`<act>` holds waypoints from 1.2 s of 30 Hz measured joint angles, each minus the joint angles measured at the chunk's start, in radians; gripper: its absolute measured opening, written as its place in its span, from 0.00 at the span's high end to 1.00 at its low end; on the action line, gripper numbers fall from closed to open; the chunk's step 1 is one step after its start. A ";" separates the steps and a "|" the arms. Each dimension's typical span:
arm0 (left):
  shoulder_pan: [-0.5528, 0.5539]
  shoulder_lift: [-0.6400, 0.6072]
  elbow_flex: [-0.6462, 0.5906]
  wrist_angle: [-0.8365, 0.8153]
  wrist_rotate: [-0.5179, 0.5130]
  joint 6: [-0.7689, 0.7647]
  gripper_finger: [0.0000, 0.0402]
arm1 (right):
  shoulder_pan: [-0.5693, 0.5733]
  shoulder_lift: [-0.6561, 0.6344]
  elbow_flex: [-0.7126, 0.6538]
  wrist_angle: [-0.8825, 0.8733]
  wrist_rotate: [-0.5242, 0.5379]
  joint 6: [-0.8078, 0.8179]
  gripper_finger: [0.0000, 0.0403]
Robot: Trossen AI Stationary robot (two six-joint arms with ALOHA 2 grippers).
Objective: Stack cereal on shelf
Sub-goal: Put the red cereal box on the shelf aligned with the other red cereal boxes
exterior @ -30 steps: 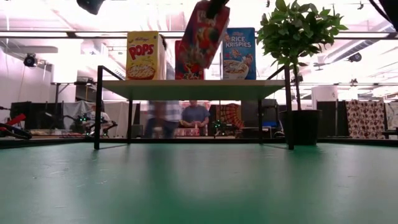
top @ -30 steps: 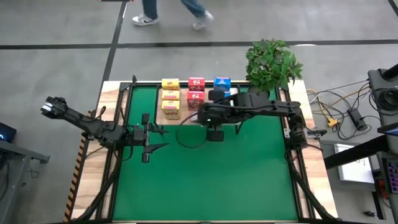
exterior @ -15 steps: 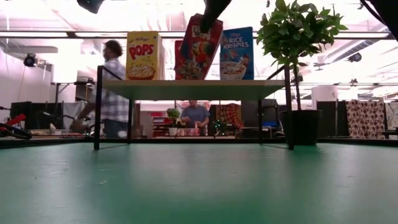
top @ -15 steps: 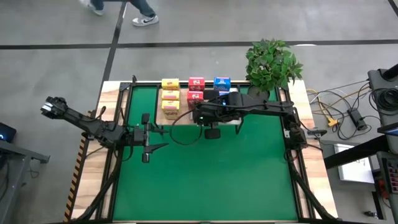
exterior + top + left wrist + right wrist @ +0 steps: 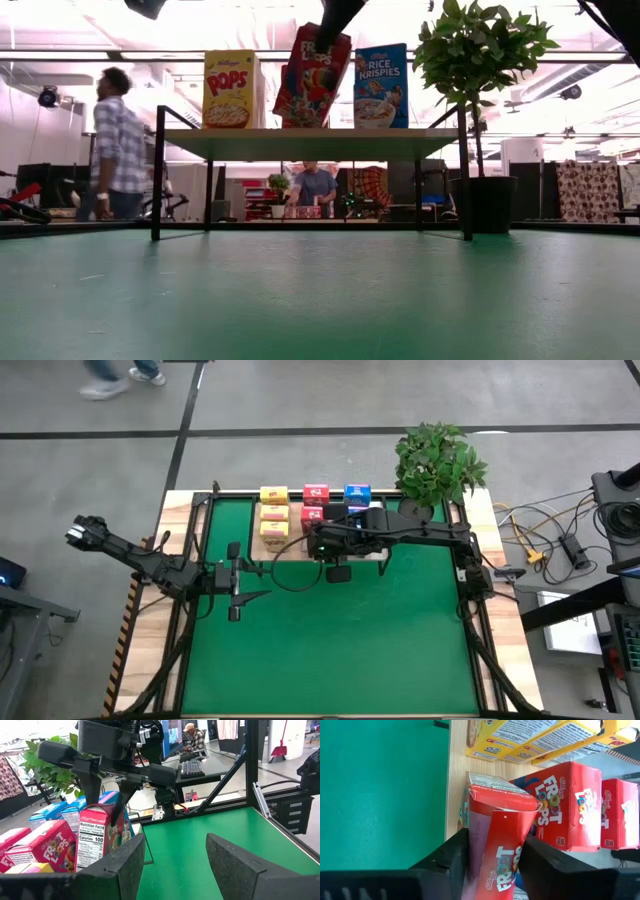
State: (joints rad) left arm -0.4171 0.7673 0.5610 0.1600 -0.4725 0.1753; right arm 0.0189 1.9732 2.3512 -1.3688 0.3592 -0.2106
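Right gripper (image 5: 492,857): over the front edge of the shelf (image 5: 310,143), middle column. Fingers (image 5: 445,860) straddle the top of a red Froot Loops box (image 5: 497,845). Jaws flank the box closely; whether they still press it or have just slackened, cannot tell.
Held box, position: tilted in the low view (image 5: 318,75), bottom edge down at the board, top leaning away from the red boxes behind (image 5: 570,810). Not yet upright, not flush with its row.
Left gripper (image 5: 172,865): waits over the green mat (image 5: 340,650) on its own side, close by the shelf's front left corner, fingers spread, nothing between them.
Other cereal: yellow Pops boxes (image 5: 274,515) in the left column, blue Rice Krispies boxes (image 5: 357,492) in the right, near the potted plant (image 5: 438,460). All on the board.
Handling, judged: thin printed card, light, probably mostly air inside. Walls would dent under a hard squeeze. Glossy print looks slippery, so a weak pinch may let it swivel, as the tilt suggests.
Where to hold: across the two narrow side panels near the top flap, where folded card is stiffest. Broad printed faces bow inward; avoid.
Risk: tall and narrow, so it tips easily; a nudge could knock over the neighbouring boxes. Set the base flat before the release.
Background: a person (image 5: 115,145) walks beyond the table, clear of the arms.
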 joint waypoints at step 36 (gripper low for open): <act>0.000 0.000 0.000 0.022 0.000 0.000 0.52 | -0.006 -0.002 0.000 0.112 0.007 -0.021 0.40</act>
State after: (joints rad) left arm -0.4171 0.7670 0.5610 0.1822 -0.4725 0.1757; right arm 0.0124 1.9711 2.3512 -1.2565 0.3665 -0.2317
